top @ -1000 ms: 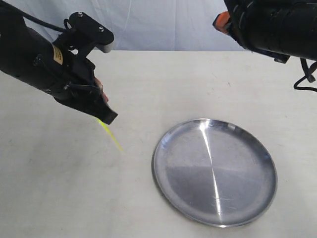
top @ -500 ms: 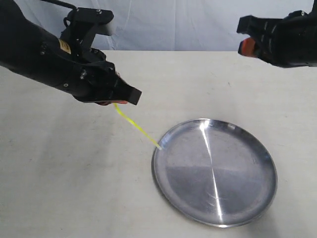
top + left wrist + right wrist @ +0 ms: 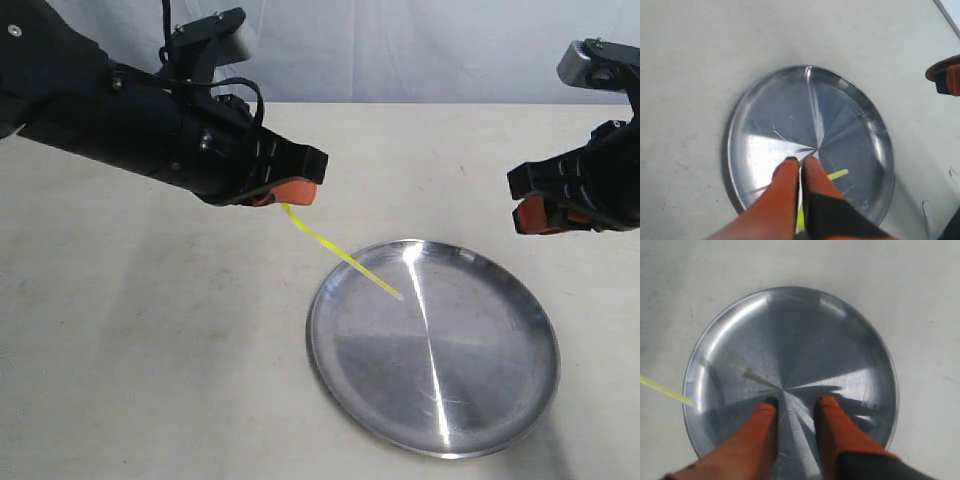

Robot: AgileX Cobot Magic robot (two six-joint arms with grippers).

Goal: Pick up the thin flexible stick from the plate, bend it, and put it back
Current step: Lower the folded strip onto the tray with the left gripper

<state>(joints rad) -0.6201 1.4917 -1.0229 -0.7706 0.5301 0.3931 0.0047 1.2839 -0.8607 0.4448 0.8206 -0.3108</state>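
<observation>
1. Left tool point(image 3: 290, 190): we find it closed on the upper end of the stick point(image 3: 340, 255). In the left wrist view its 2 orange fingers point(image 3: 782, 182) lie pressed together, with the yellow-green stick pinched between them. In the exterior view this tool hangs above the surface point(image 3: 150, 380), up and to the left of the plate point(image 3: 480, 380).

2. Stick: it is thin, yellow-green and bends near the left tool. From the left tool it slants down and to the right, and its free end sits over the left part of the plate, well inside the rim. We cannot tell whether that tip touches the metal. In the right wrist view the same end point(image 3: 662, 388) shows at the plate's edge.

3. Plate: it is round, shallow and shiny silver, with a low raised rim. It lies flat on the pale surface, right of centre in the exterior view.

4. Right tool point(image 3: 545, 213): we find it open and gripping nothing. The right wrist view shows its 2 orange fingers point(image 3: 762, 432) apart, with bare plate visible in the gap between them. In the exterior view it hovers near the plate's upper right rim, well apart from the stick and from the left tool.
</observation>
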